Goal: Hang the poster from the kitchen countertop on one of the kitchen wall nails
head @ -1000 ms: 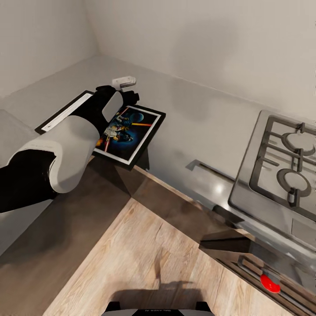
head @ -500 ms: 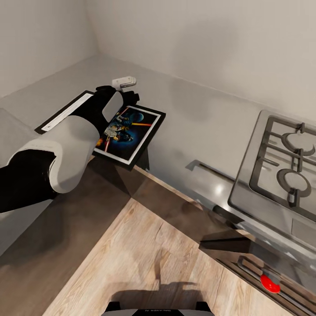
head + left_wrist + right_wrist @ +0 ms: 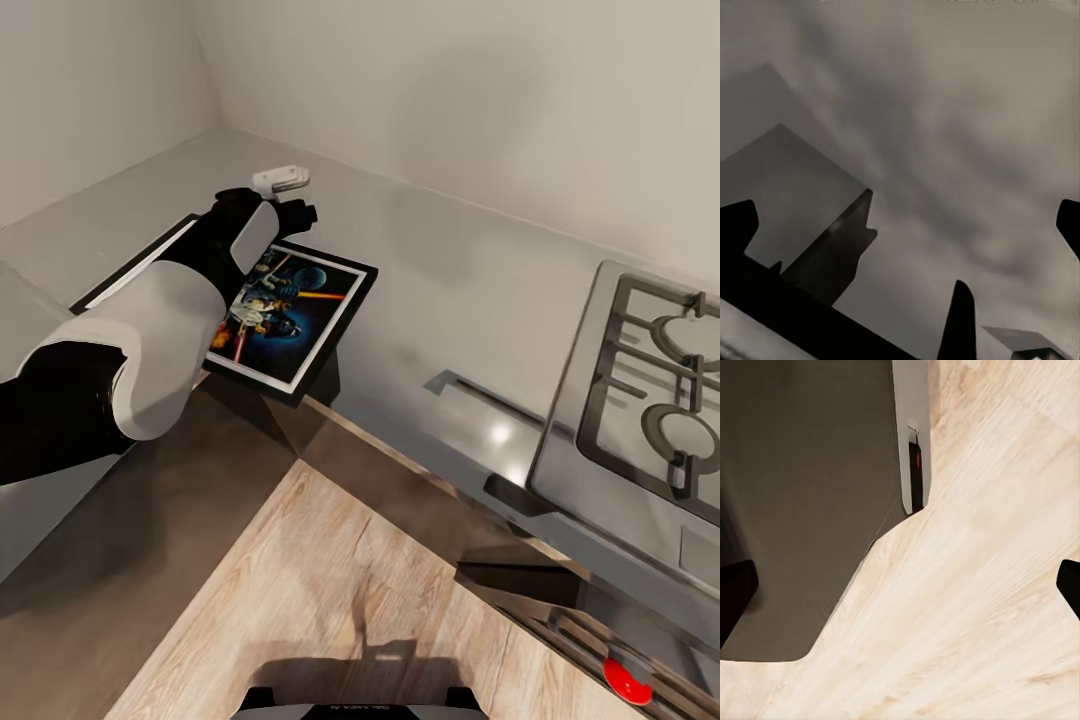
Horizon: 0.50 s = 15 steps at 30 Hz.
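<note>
The poster (image 3: 290, 315) (only one is seen) lies at centre left of the head view on the kitchen countertop (image 3: 450, 280), its near corner hanging past the counter edge over the wooden floor (image 3: 330, 590). The left gripper (image 3: 290, 212) is at its far edge; whether the jaws are apart or together I cannot tell. One gas hob (image 3: 650, 400) sits at right, with bare worktop between. The right wrist view shows fingertips (image 3: 735, 600) spread wide, grasping nothing.
</note>
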Motion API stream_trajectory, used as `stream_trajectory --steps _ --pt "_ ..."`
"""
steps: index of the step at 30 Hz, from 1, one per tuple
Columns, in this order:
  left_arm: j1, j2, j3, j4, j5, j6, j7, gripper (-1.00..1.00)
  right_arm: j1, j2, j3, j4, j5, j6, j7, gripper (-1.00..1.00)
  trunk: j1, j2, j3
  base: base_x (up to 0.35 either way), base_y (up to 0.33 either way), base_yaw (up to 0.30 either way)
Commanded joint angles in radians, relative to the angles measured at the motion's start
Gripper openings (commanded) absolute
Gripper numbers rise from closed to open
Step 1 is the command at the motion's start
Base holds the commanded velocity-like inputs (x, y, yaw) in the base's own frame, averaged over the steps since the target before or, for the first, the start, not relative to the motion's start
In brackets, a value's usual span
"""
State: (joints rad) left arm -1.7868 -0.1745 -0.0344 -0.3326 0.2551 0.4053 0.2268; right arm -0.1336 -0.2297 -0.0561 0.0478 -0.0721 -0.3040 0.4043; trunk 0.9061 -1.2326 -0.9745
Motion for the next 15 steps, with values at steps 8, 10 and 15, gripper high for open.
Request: stream_trajectory --steps 8,10,15 --pt "0.000 0.000 -0.003 -0.003 0.010 0.004 0.007 1.00 -0.001 0.000 -0.005 0.004 -0.008 -0.003 0.008 1.00 0.000 0.000 -0.001 0.071 0.000 0.000" --pt "0.000 0.000 -0.003 -0.002 0.010 0.004 0.008 1.00 -0.001 0.000 -0.005 0.004 -0.008 -0.003 0.008 1.00 0.000 0.000 -0.001 0.173 0.000 0.000" --pt "0.000 0.000 -0.003 -0.001 0.010 0.004 0.008 1.00 -0.001 0.000 -0.005 0.004 -0.008 -0.003 0.008 1.00 0.000 0.000 -0.001 0.066 0.000 0.000"
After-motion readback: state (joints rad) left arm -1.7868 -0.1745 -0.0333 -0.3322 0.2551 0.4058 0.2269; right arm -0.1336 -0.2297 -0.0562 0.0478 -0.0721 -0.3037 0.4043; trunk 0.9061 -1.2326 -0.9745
